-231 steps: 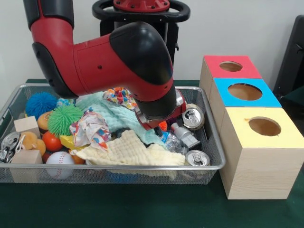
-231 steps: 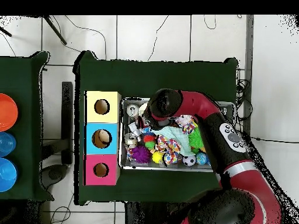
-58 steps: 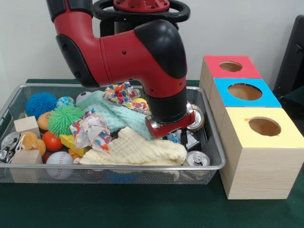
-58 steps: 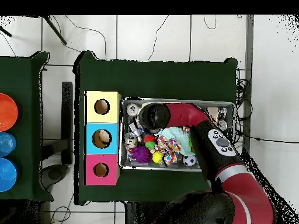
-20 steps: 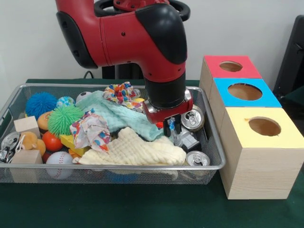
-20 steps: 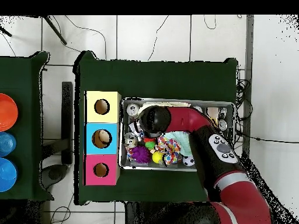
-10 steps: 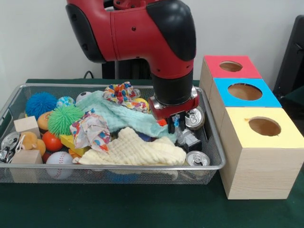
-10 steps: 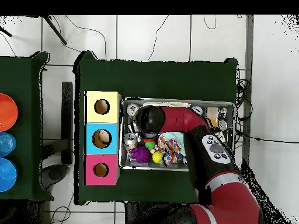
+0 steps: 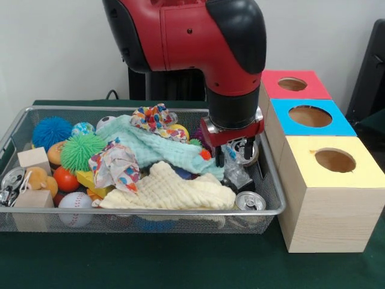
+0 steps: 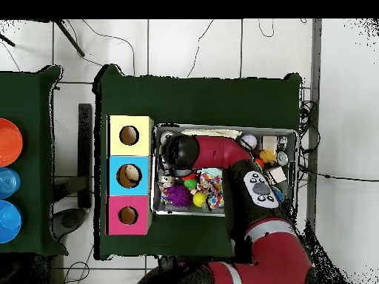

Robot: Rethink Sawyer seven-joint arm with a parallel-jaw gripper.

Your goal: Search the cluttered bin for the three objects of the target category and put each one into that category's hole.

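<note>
Clutter fills the bin (image 9: 144, 212), a wide wire-mesh basket on a dark green table (image 9: 150, 259). From the front, the gripper (image 9: 234, 154) hangs low over the bin's right end, close to the three wooden boxes. Just under it sits a piece of clear crumpled plastic, apparently one bottle (image 9: 236, 172) of the kind wanted. It looks to stand more upright than flat, leaning a little. I cannot make out which end is the neck, so its heading stays unsure. I also cannot tell whether the gripper has hold of it or merely hangs above it, nor how wide the gripper stands.

A silver can (image 9: 249, 200) lies in the near right corner with its top facing up. A pale yellow cloth (image 9: 168, 191) and a mint cloth (image 9: 153, 147) sprawl across the middle. Balls and wooden blocks crowd the left end, among them a green spiky ball (image 9: 81, 150) and a baseball (image 9: 76, 202).

The blue-top box (image 9: 337, 126) is the middle one of the row, touching its red and yellow neighbours, and its hole (image 9: 310, 116) faces straight up.

From overhead, the red arm (image 10: 222, 151) reaches across the bin (image 10: 192, 213) toward the boxes, and the hole (image 10: 129, 175) shows as a dark circle. The floor (image 10: 192, 44) is pale tile crossed by cables. A second green table (image 10: 29, 103) stands at the left.
</note>
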